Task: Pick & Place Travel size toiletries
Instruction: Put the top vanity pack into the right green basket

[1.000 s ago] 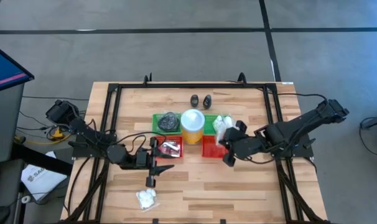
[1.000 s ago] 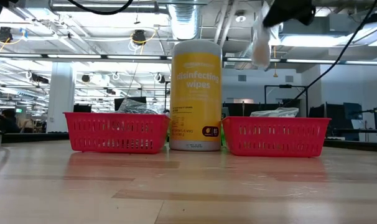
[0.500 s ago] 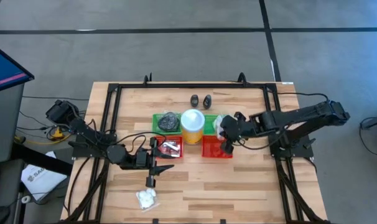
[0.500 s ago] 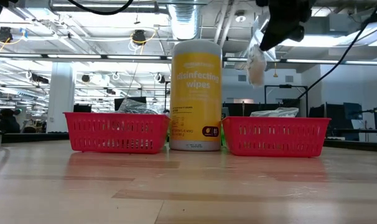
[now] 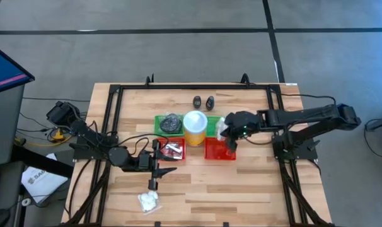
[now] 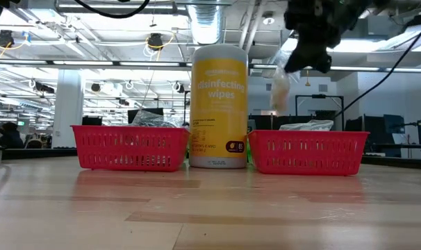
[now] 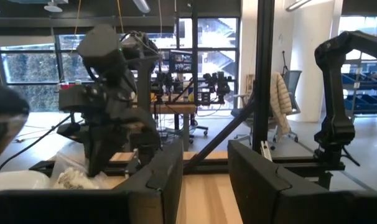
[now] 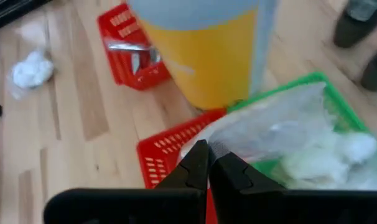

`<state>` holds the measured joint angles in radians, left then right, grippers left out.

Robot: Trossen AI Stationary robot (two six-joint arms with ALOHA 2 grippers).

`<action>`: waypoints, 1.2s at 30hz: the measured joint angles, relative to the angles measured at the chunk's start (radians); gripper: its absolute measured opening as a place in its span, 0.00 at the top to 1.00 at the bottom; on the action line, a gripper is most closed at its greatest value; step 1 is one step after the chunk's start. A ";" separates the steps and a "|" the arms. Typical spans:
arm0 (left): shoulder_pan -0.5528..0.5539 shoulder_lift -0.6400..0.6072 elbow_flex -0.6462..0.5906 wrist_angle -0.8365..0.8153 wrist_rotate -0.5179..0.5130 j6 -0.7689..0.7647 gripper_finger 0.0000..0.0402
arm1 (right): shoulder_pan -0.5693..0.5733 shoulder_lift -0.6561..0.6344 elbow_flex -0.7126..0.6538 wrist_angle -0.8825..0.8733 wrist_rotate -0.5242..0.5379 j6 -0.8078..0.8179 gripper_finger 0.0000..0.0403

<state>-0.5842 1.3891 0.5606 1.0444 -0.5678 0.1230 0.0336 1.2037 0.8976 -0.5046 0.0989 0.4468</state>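
My right gripper (image 8: 208, 163) is shut on a clear-wrapped white lumpy packet (image 8: 282, 134) and hovers over the green tray (image 5: 224, 118) just right of the yellow cylinder (image 5: 195, 126). In the low view the packet (image 6: 280, 87) hangs under that gripper (image 6: 309, 54). More white packets (image 8: 338, 155) lie in that green tray. Another white packet (image 5: 149, 200) lies on the table near the near edge. A dark grey pad (image 5: 171, 123) sits in the left green tray, silvery tubes (image 5: 173, 149) in the left red tray. Two tiny black bottles (image 5: 203, 101) stand farther back. My left gripper (image 7: 201, 171) waits open at the near left. My right gripper pinches the packet's clear wrapper at one edge (image 8: 221, 142) between its two shut fingers, coming from above at a slant from the table's right. The packet hangs below the fingers, lifted clear above the green tray.
The right red tray (image 5: 217, 150) lies just nearer than the held packet. The tall yellow wipes cylinder stands close to the left of my right gripper. A black frame (image 5: 112, 126) runs around the table. Bare wood (image 5: 241, 195) spreads along the near side.
My right gripper has moved toward the table's far edge, from the far side of the right red tray to over the near edge of the green tray behind it, staying shut. The packet has travelled with it and hangs lower in the low view than before.
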 joint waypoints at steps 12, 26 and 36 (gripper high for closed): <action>0.002 0.000 0.000 -0.009 0.000 0.000 0.71 | -0.186 -0.126 -0.173 0.105 -0.197 -0.010 1.00; 0.003 0.000 0.000 -0.015 0.000 0.000 0.71 | -0.285 -0.014 -0.200 0.217 -0.372 -0.080 1.00; 0.002 0.000 0.000 -0.017 0.000 0.000 0.71 | -0.325 0.050 -0.200 0.213 -0.388 -0.087 1.00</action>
<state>-0.5819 1.3891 0.5606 1.0279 -0.5678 0.1226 -0.2918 1.2539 0.6971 -0.2913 -0.2893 0.3595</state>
